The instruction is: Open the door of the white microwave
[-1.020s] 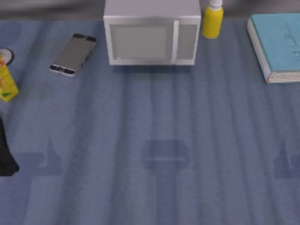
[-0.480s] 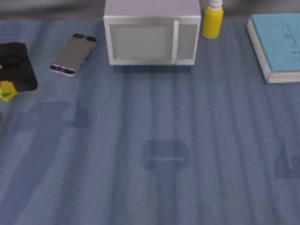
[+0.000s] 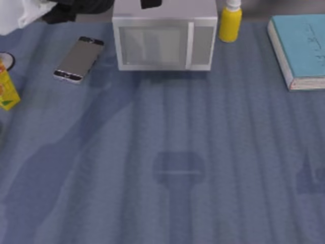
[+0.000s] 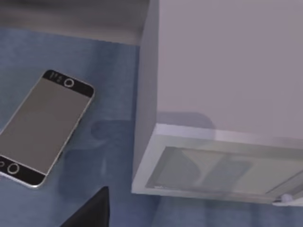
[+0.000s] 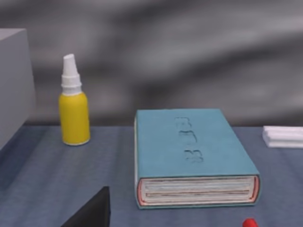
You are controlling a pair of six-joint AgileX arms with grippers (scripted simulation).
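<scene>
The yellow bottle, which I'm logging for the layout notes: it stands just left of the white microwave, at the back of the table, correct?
Not quite. In the top view the yellow bottle stands just right of the white microwave, beside its control strip, at the back of the table.

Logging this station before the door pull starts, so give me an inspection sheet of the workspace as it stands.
Surface: blue striped table, arm shadows across it.
Job's things: white microwave at the far edge; its door looks shut.
Clutter: phone to the microwave's left; yellow bottle beside its right side; light-blue book far right; yellow carton at the left edge; white stack and a red thing near the book.
Grippers: left gripper over the microwave's top; right gripper out of the top view, one finger shows.
Cables: nothing seen.
Surroundings: grey blurred backdrop.
</scene>
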